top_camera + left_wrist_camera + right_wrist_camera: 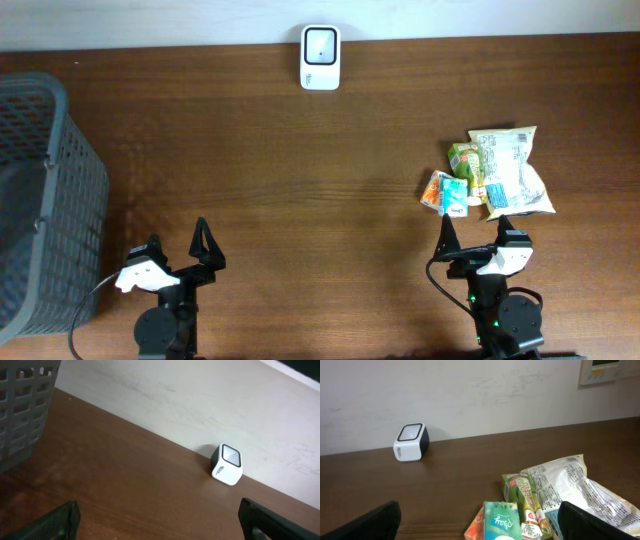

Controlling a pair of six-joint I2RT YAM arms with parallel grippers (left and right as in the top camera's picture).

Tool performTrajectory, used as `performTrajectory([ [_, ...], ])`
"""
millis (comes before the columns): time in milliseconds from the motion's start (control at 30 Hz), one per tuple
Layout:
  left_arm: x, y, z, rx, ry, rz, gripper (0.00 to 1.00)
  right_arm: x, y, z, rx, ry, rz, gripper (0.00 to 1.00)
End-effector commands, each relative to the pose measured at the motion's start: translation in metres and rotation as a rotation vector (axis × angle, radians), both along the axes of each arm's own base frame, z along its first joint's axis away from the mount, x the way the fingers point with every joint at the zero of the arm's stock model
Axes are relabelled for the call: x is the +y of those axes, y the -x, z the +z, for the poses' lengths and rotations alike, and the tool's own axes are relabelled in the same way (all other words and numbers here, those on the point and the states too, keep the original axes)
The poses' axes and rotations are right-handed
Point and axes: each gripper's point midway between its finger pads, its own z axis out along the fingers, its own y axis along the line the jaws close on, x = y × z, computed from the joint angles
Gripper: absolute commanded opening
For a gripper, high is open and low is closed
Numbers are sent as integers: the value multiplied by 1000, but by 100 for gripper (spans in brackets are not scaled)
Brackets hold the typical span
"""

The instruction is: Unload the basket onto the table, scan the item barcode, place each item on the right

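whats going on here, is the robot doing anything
Nothing is being handled yet. Both arms sit at the near edge of the table, left end effector and right end effector open and empty. A snack bag and small cartons lie piled in front of the right arm. The white barcode scanner stands at the far edge, a grey basket at the left.

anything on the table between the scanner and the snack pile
Nothing, just bare table between scanner and snack pile, clearest in the overhead view.
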Motion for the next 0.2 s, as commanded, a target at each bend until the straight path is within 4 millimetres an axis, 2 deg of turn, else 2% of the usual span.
performTrajectory([
  [0, -1, 0, -2, -1, 2, -4, 99, -3, 0, -3, 4, -4, -16, 99],
  [167, -1, 0, -2, -1, 2, -4, 99, -3, 0, -3, 4, -4, -16, 99],
])
